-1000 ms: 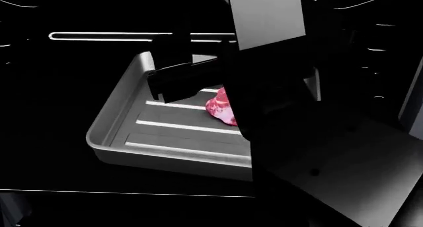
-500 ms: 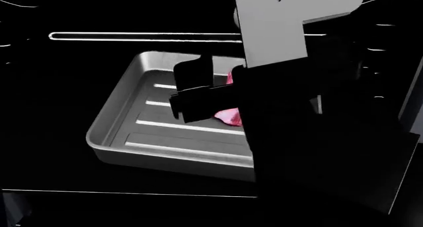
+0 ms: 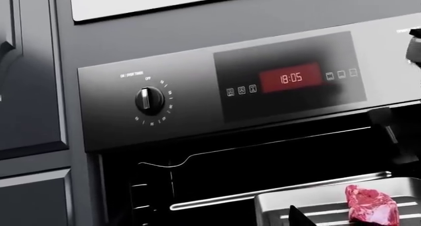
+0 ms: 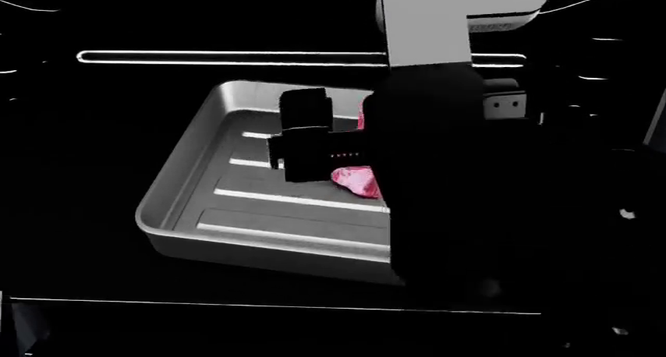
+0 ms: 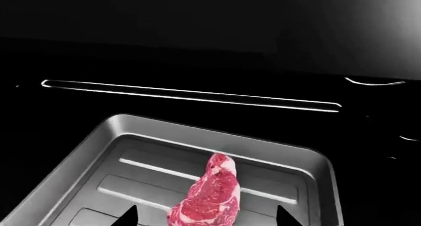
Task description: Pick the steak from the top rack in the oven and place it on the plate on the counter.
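Grey ridged tray (image 5: 105,152) holds the steak (image 5: 207,196) inside the dark oven (image 3: 263,152), bare floor around the meat up to raised rims. Right tool (image 5: 207,218) stands spread wide, tips flanking the steak, not touching. From the head, the arm hides most meat. Left tool: open.

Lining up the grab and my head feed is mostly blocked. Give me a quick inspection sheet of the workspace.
Surface: ridged metal tray in the open oven.
Job's things: steak lies in the tray; plate and counter not in view.
Clutter: nothing seen.
Grippers: right gripper open, fingertips either side of the steak; left gripper open.
Cables: nothing seen.
Surroundings: oven knob, red clock display, cabinet door.
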Tool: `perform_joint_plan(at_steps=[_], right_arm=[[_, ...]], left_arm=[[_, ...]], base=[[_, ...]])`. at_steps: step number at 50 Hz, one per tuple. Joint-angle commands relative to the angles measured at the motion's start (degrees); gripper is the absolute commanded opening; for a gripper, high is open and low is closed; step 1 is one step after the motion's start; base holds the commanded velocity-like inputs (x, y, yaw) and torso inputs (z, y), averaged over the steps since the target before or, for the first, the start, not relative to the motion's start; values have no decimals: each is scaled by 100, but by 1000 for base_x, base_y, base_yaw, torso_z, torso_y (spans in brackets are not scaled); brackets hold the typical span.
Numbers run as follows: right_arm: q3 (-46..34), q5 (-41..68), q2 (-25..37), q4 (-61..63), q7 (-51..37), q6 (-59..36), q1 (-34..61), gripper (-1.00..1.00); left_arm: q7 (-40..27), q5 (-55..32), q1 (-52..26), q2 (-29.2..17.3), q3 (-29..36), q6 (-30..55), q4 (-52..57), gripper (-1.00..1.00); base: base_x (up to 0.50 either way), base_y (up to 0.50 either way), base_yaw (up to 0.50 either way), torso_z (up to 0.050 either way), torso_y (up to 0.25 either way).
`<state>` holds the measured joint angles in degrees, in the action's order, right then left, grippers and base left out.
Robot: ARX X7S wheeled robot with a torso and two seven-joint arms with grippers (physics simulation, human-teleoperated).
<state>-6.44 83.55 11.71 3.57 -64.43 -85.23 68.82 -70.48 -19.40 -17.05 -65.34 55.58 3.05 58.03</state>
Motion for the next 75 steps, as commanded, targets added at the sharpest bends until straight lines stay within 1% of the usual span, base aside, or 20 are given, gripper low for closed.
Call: perform_joint_plan(at_steps=[1, 5, 12, 18, 29, 44, 66, 67, 75], right_arm=[[-498, -448, -162, -1311, 340, 455, 551, 100], [-643, -532, -199, -1400, 423, 499, 601, 100], [-1086, -992, -238, -1816, 720, 707, 769, 100], [-1275, -1167, -199, -1980, 864, 905, 828, 100], [-1678, -1536, -320, -2390, 1439, 1320, 909, 100], [-1761, -1571, -341, -2531, 1446, 1419, 973, 100], [-1704, -1466, -245, -2527, 1349, 1470, 1067, 100], [-1718, -1478, -243, -2544, 1361, 1479, 1073, 100], [-1768, -1409, -255, -2578, 1273, 1377, 1075, 100]], left_arm=[[177, 96, -33, 97, 64, -133, -116, 100], [175, 114, -7, 78, 71, -191, -141, 100], [179, 134, 28, 57, 77, -291, -190, 100], [176, 159, 75, 39, 87, -382, -245, 100], [216, 175, 89, 76, 103, -421, -308, 100], [236, 303, 63, 131, 149, -173, -241, 100], [241, 367, 103, 94, 145, -237, -242, 100], [267, 376, 131, 59, 145, -390, -255, 100], [243, 435, 150, 42, 137, -418, -227, 100]], base=[[0, 0, 0, 0, 0], [0, 0, 0, 0, 0], [0, 0, 0, 0, 0], [0, 0, 0, 0, 0], [0, 0, 0, 0, 0], [0, 0, 0, 0, 1], [0, 0, 0, 0, -175], [0, 0, 0, 0, 0], [0, 0, 0, 0, 0]])
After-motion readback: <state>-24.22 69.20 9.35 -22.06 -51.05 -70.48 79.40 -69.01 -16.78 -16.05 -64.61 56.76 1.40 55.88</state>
